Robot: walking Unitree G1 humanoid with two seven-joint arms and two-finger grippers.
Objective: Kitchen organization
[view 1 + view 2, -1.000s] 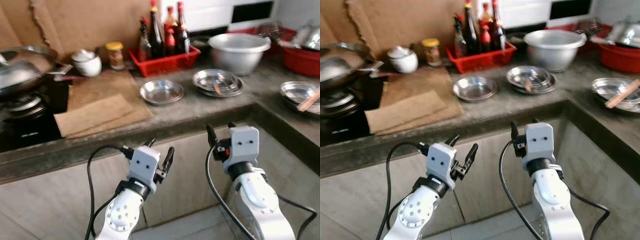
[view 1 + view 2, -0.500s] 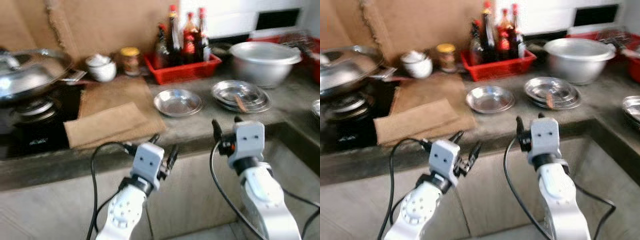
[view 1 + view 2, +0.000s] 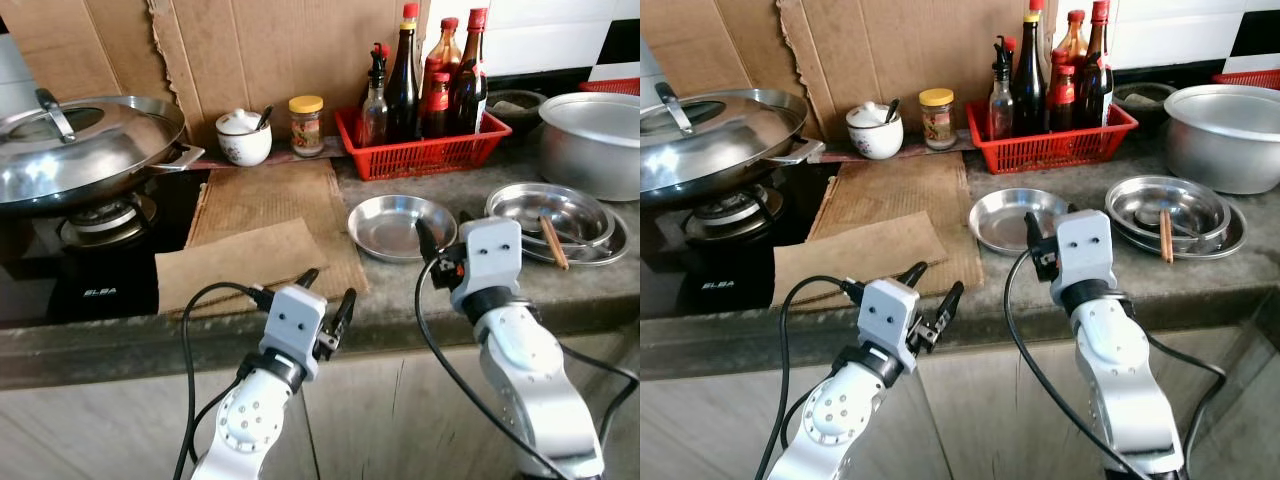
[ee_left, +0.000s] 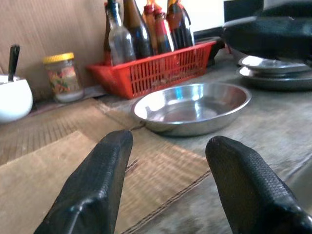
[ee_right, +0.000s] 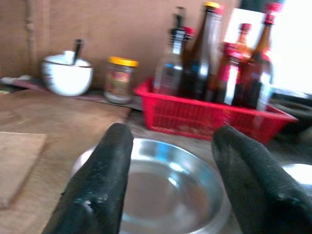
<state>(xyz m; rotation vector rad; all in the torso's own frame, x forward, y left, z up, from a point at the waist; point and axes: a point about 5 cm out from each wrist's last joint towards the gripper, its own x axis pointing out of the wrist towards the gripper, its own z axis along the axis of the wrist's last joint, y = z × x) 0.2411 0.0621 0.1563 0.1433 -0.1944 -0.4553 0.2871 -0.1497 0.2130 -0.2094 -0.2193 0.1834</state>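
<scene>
Landmark: the single steel dish (image 3: 394, 224) on the grey stone tabletop (image 3: 420, 300).

Nearest: left gripper (image 3: 327, 300), in front of the tabletop's front edge, below and to the left of the dish, jaws spread, nothing between them. In the left wrist view the dish (image 4: 191, 107) sits beyond the two black fingers (image 4: 92, 187), with bare cardboard and stone between.

Right gripper (image 3: 1050, 235) is raised at the front edge, just in front of the dish, jaws spread and empty. Right wrist view: the dish (image 5: 165, 183) lies directly between and beyond the fingers (image 5: 100, 183).

Front edge strip of the tabletop beside the dish is bare stone.

Left of the dish: a loose cardboard sheet (image 3: 245, 265) lying on a larger cardboard mat (image 3: 270, 200), its near edge close to the tabletop's front edge. Mat's right edge is just beside the dish.

Right of the dish: a stack of steel plates (image 3: 555, 215) with chopsticks (image 3: 552, 240) lying in the top one. Narrow stone gap between dish and stack.

Behind the dish: red basket (image 3: 425, 150) holding sauce bottles (image 3: 408, 80), a strip of bare stone between.

Far left of the dish: black hob (image 3: 85, 265) with a lidded wok (image 3: 85, 150).

Behind-left: white lidded pot (image 3: 243, 138), yellow-lidded jar (image 3: 305, 125), both against the cardboard backing (image 3: 240, 50).

Far right, behind the stack: large metal bowl (image 3: 595, 140).
</scene>
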